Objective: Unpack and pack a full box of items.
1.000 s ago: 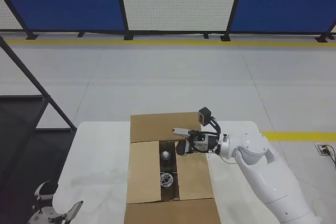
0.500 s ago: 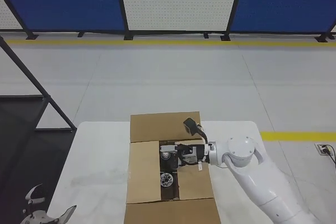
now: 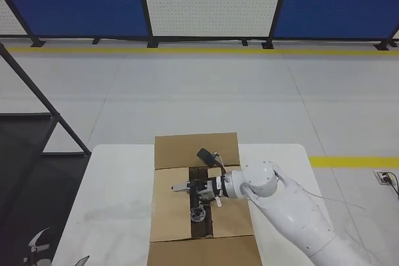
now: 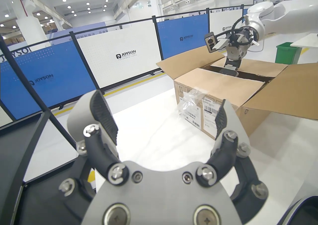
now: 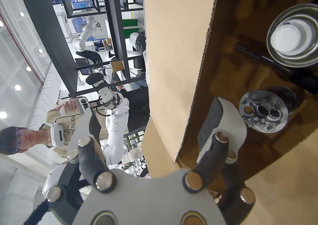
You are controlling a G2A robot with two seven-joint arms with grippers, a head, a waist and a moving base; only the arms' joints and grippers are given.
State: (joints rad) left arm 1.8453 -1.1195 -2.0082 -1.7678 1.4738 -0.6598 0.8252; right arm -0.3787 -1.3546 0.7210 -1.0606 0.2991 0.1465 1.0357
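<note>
the right gripper (image 3: 188,187) has swung from above the box's right flap, across the opening, to the inner edge of the left flap (image 3: 169,203). the left gripper (image 4: 160,101) has dropped lower, toward the bottom left corner of the top view.

the box (image 3: 196,149) stands in the lower middle of the top view on the white table (image 3: 120,193), its top and bottom flaps folded out, the left and right ones folded in with a gap between them. the right arm comes in from the lower right and lies across the right flap, its wrist over the opening. the right gripper is released and holds nothing. in its wrist view its fingers straddle the left flap's edge, one finger (image 5: 219,121) inside the box and the other outside it; whether either touches the cardboard cannot be told.

down in the box a can (image 5: 293,37) stands upright, its white cap facing up. a dark tube (image 5: 270,62) lies across the floor beside it. a grey metal disc (image 5: 263,111) with a hole in its middle sits just past the inner finger, apart from it. in the top view the disc (image 3: 197,213) shows in the nearer half of the opening.

the left gripper is also spread wide and empty, off the table's left side and well apart from the box. its wrist view faces the box's side wall, which carries a label (image 4: 211,114).
</note>
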